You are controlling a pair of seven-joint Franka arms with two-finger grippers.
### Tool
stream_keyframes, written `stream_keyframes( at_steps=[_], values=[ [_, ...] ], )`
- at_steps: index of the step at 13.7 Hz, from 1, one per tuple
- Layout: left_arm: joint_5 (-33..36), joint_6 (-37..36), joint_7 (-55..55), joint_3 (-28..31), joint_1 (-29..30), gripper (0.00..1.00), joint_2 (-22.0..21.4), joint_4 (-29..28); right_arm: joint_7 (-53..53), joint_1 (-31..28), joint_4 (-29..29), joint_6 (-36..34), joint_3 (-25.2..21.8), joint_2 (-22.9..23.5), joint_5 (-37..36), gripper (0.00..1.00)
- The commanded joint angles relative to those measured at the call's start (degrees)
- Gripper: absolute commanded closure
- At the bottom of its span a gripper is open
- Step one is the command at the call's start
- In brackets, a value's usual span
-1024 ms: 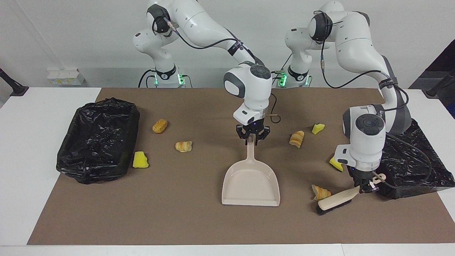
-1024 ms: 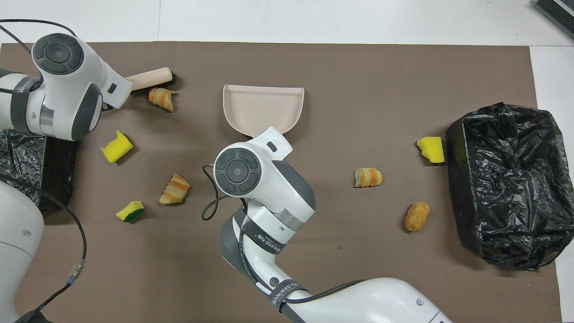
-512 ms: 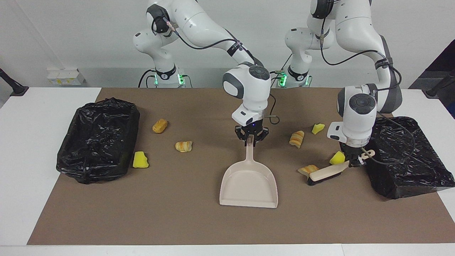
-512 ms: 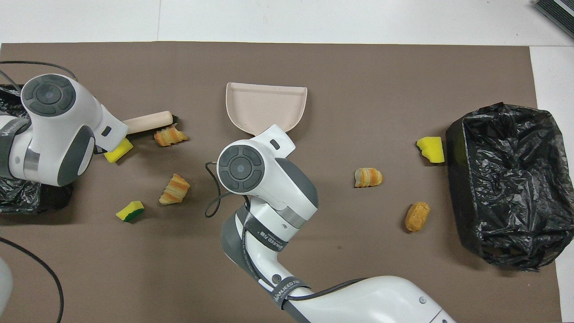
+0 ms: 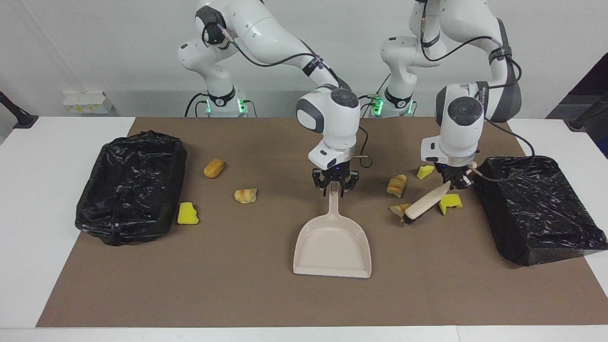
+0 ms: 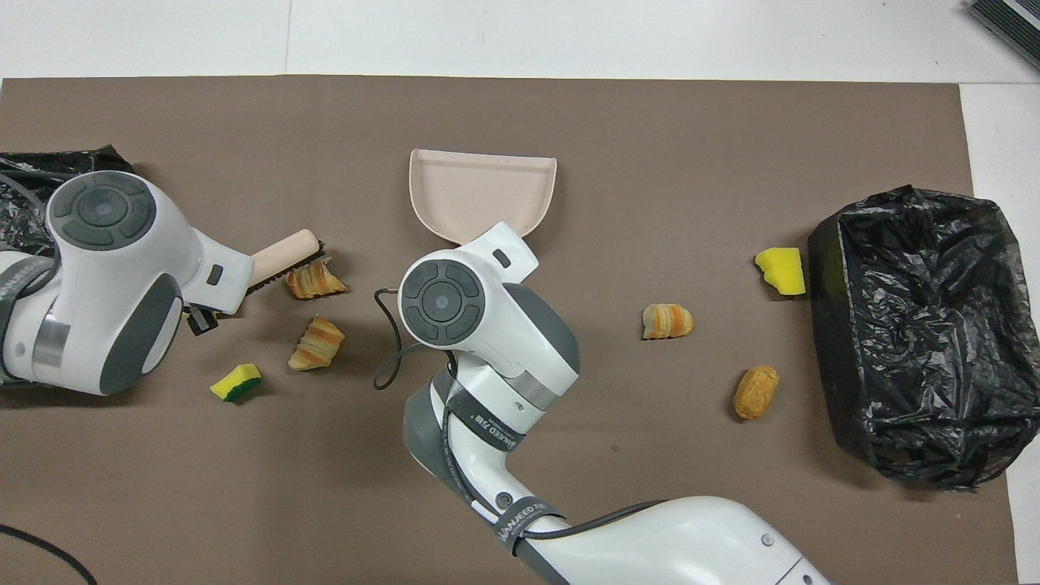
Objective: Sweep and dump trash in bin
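A beige dustpan (image 5: 332,249) (image 6: 482,195) lies flat mid-mat, its handle pointing to the robots. My right gripper (image 5: 335,184) sits at the handle's tip. My left gripper (image 5: 456,183) is shut on the handle of a beige brush (image 5: 425,205) (image 6: 280,252), which slants down to the mat. Its bristles touch a croissant piece (image 5: 398,209) (image 6: 313,280). A yellow sponge chunk (image 5: 450,202) lies by the brush handle. Another croissant (image 5: 396,185) (image 6: 317,343) and sponge bit (image 5: 425,171) (image 6: 236,383) lie nearer the robots.
A black-bagged bin (image 5: 536,209) stands at the left arm's end, another (image 5: 130,185) (image 6: 918,333) at the right arm's end. Near that one lie a sponge chunk (image 5: 187,213) (image 6: 781,270), a croissant (image 5: 245,195) (image 6: 667,321) and a bread piece (image 5: 213,168) (image 6: 756,392).
My left gripper has dragged the brush toward the robots, pushing a croissant piece and a yellow sponge chunk along. The dustpan has shifted slightly toward the right arm's end.
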Motion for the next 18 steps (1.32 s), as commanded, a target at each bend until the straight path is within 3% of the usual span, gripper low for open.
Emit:
stream_keyframes(
  at_steps=[1,2,3,6,9,12,14,18],
  values=[
    [-1.09,-3.64,-6.25,0.72,1.2,1.0,-6.28,-4.12,-0.97,-0.72,-0.84,2.24,0.42,0.34,-0.64,0.56],
    [-1.09,-3.13,-11.06,0.81,2.16,1.0,-8.47,-7.27,-1.14,-0.8,-0.49,1.45,0.42,0.34,-1.16,0.81],
    [-1.09,-2.6,-16.94,0.81,2.87,1.0,-10.06,-10.09,-1.14,-0.63,-0.32,1.1,0.42,0.25,-1.26,0.98],
    [-1.09,-2.34,-34.52,0.81,5.86,1.0,-12.97,-14.67,-3.14,-0.89,-0.14,0.74,0.33,-0.18,-1.43,1.0],
    [-1.09,-1.99,-47.9,0.81,8.49,1.0,-13.15,-16.34,-15.69,-3.17,-0.75,0.74,0.42,-2.73,-0.3,1.0],
    [-1.09,-1.72,-55.2,0.72,8.68,1.0,-13.76,-19.24,-24.75,-5.19,-2.15,-0.75,0.42,-4.92,-0.12,1.0],
    [-1.09,0.12,-60.39,0.64,8.24,1.0,-13.85,-21.62,-36.94,-7.04,-4.52,-2.5,0.51,-7.64,0.67,1.0],
    [-4.06,2.32,-63.05,0.46,3.95,1.0,-13.24,-23.03,-58.21,-10.73,-5.32,-11.72,0.42,-11.69,3.66,1.0]
  ],
)
